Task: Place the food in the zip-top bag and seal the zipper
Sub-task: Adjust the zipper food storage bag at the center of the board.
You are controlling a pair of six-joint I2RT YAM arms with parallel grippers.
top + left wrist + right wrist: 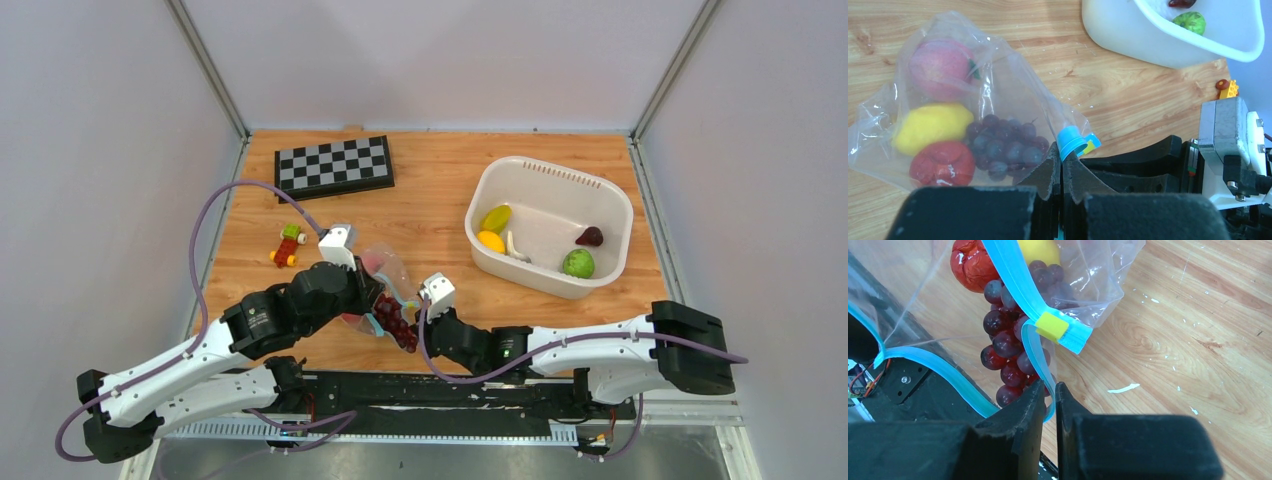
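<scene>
The clear zip-top bag (385, 268) lies between my two arms near the table's front. Inside it are a pink peach (940, 67), a yellow lemon (933, 127) and a red fruit (943, 162). Purple grapes (1003, 342) sit at the bag's mouth, between the two halves of the teal-blue zipper (1013, 275). A yellow slider tab (1052, 326) sits on the strip. My left gripper (1062, 157) is shut on the zipper's end (1073, 142). My right gripper (1049, 390) pinches the zipper strip just below the grapes, jaws almost together.
A white basket (480, 200) at the right holds yellow fruits (492, 230), a green lime (578, 263) and a dark red piece (589, 236). A checkerboard (333, 165) lies at the back left. Toy blocks (288, 245) lie left of the bag.
</scene>
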